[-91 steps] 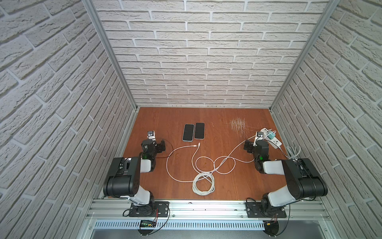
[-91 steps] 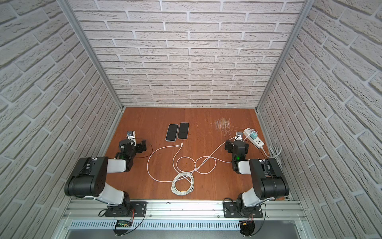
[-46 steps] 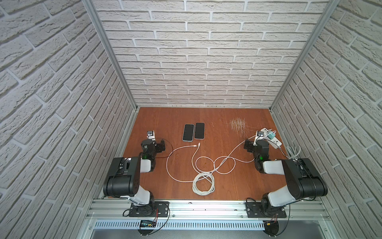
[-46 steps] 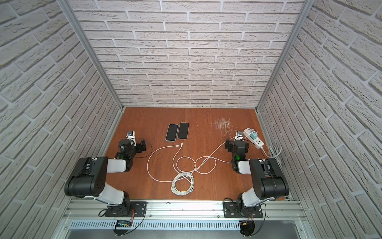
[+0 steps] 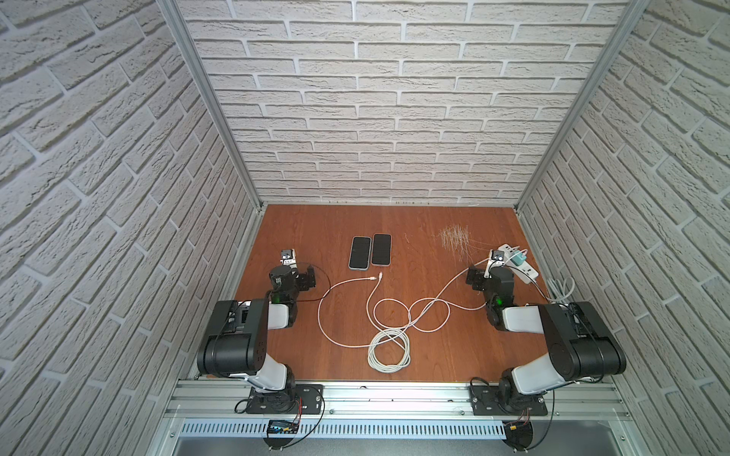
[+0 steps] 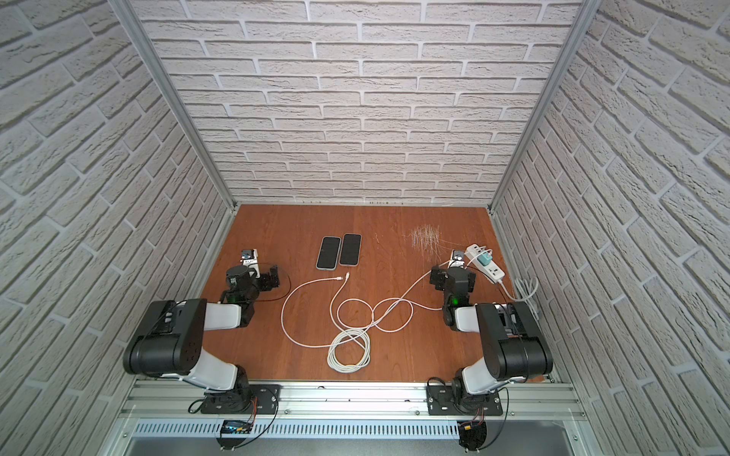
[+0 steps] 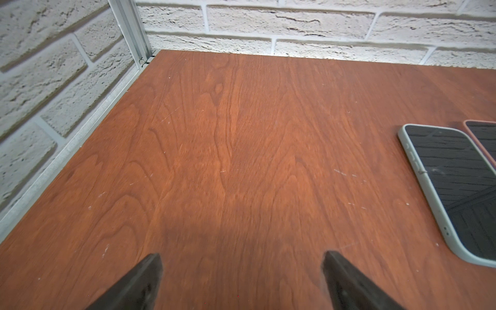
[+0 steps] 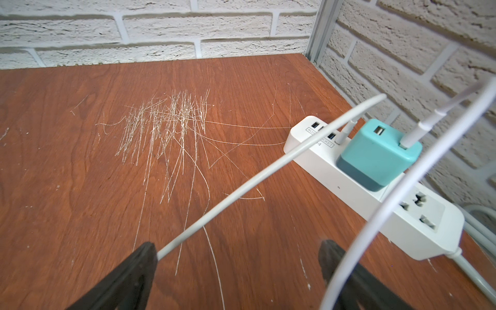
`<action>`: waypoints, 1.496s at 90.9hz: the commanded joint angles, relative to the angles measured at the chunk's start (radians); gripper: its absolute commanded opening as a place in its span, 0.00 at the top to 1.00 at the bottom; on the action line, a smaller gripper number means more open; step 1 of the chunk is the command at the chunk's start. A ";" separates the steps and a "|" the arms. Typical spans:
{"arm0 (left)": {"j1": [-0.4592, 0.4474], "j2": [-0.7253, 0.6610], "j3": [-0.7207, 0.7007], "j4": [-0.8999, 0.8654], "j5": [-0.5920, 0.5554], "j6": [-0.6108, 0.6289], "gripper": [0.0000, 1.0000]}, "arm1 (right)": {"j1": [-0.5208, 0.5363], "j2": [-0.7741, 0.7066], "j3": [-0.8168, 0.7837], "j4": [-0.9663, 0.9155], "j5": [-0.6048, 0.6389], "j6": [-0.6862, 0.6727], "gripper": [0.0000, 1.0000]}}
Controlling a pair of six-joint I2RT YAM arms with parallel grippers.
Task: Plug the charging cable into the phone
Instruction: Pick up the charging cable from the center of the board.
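Both spread wide, empty: left pincer [image 5: 307, 277], right pincer [image 5: 476, 279]. Cable plug [image 5: 380, 275] mid-frame, between them, nearer left arm; tip points up toward phone [image 5: 381, 249].

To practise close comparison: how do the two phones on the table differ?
The grey-green phone has a pale greenish rim; the pink phone has a pinkish one. The grey-green phone sits slightly forward; the pink phone lies farther back, behind the cable plug. Both lie flat, screens dark, unplugged.
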 commanded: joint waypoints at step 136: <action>-0.742 0.409 1.015 -1.544 -0.023 -0.593 0.34 | 0.080 -0.454 0.314 -0.987 -0.104 0.308 0.25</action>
